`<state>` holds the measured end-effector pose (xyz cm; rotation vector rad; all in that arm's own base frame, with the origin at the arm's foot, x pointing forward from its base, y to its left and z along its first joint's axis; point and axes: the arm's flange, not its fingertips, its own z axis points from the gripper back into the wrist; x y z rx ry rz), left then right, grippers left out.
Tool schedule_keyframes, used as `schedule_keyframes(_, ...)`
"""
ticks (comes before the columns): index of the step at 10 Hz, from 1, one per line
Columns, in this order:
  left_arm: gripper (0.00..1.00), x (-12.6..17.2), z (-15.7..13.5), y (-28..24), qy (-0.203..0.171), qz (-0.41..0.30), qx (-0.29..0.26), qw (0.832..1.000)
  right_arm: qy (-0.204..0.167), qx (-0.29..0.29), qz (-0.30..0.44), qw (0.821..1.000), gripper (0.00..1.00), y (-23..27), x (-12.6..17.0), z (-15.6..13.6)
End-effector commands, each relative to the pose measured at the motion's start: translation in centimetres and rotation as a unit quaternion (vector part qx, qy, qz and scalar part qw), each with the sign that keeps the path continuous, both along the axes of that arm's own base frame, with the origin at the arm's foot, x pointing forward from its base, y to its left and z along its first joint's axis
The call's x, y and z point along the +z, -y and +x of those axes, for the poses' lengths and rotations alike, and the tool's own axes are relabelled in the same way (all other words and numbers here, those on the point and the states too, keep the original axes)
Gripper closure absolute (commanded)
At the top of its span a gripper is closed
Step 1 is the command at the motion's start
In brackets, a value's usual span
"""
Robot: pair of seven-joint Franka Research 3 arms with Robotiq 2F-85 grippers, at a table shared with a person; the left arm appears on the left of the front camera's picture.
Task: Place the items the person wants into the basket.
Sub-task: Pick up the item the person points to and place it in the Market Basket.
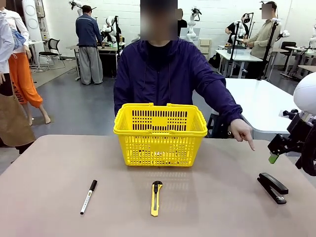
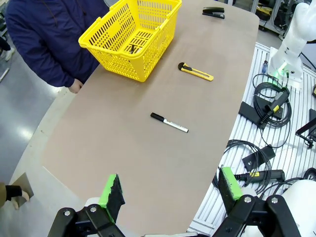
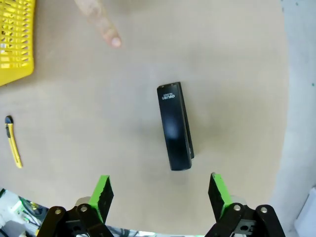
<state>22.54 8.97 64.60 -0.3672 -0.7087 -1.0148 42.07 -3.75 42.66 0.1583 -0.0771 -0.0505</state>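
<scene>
The black stapler (image 1: 272, 187) lies flat near the table's right edge. My right gripper (image 1: 276, 155) hangs above it and a little to the right. In the right wrist view the stapler (image 3: 175, 126) sits just ahead of the right gripper (image 3: 160, 190), whose jaws stand open and empty. The person (image 1: 168, 74) in the navy jacket points a finger (image 1: 250, 143) down toward the stapler; the fingertip (image 3: 109, 35) hovers beyond it. The yellow basket (image 1: 160, 143) stands mid-table before the person. A slim dark thing (image 2: 133, 48) lies on the floor of the basket (image 2: 123, 54). My left gripper (image 2: 170, 187) is open over the table's near end.
A white-barrelled marker (image 1: 89, 196) lies front left and a yellow-and-black utility knife (image 1: 156, 197) front centre, both apart from the basket. Cables and boxes (image 2: 266, 106) sit on a slatted surface beside the table. Bare tabletop surrounds the stapler.
</scene>
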Motion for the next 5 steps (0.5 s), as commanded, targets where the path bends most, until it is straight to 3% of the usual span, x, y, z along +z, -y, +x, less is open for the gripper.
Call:
schedule_keyframes(1,0.0,0.17,-0.05,-0.07,-0.002,-0.006,-0.005,1.0,0.024,0.009,0.011,1.0,0.0,0.48,-0.37,0.22)
schedule_keyframes(2,0.0,0.17,-0.05,-0.07,-0.002,-0.006,-0.005,1.0,0.0,0.0,0.0,1.0,0.0,0.0,0.0,0.0)
schedule_keyframes(5,0.0,0.17,-0.05,-0.07,-0.002,-0.006,-0.005,1.0,0.0,0.0,0.0,1.0,0.0,0.0,0.0,0.0)
